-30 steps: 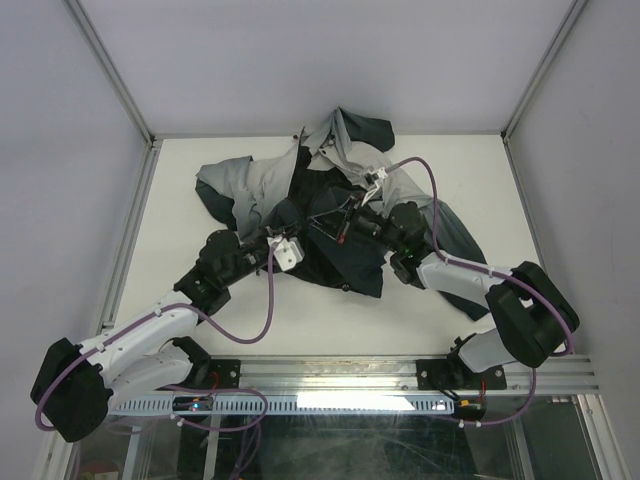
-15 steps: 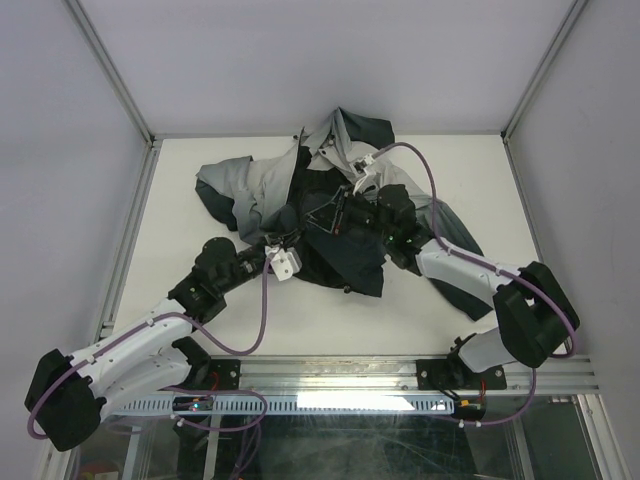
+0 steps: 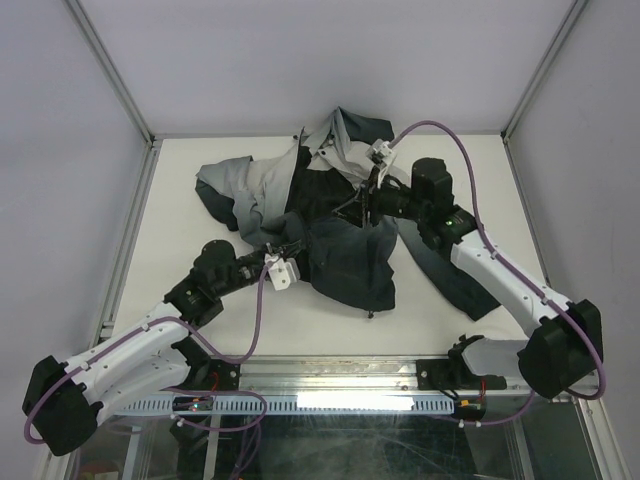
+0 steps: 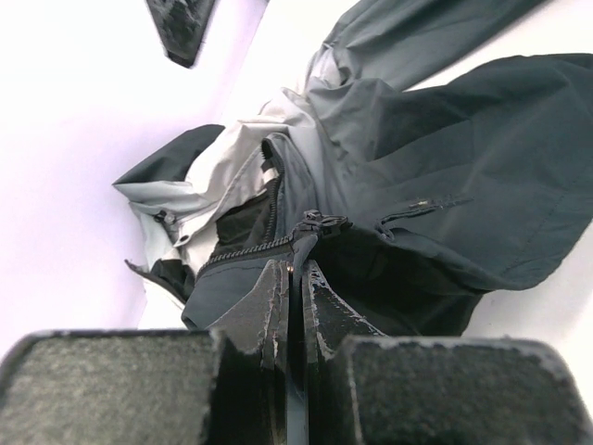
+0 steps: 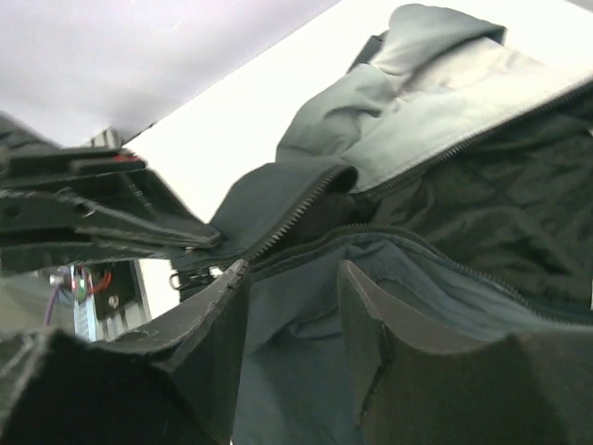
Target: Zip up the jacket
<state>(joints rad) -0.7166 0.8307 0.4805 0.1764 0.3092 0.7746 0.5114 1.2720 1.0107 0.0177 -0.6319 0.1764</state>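
**Jacket**: lies crumpled on the white worktop, centre to far side. The pale hood end is toward the back wall and the dark front panel is nearest the arms.

**Zipper**: not joined in the upper front. The right wrist view shows two rows of teeth running apart.

**Left end effector**: fingers together, pinched on the jacket's edge at the near end of the zipper line. Judged to be an anchor, holding the bottom so that the teeth lie straight and taut for a pull.

**Right end effector**: fingers apart and holding nothing, with grey-teal cloth visible through the gap. It hangs over the front opening, further up the jacket than the left. Whether it touches the cloth cannot be told. Judged placed to take the slider, though the slider itself cannot be made out.
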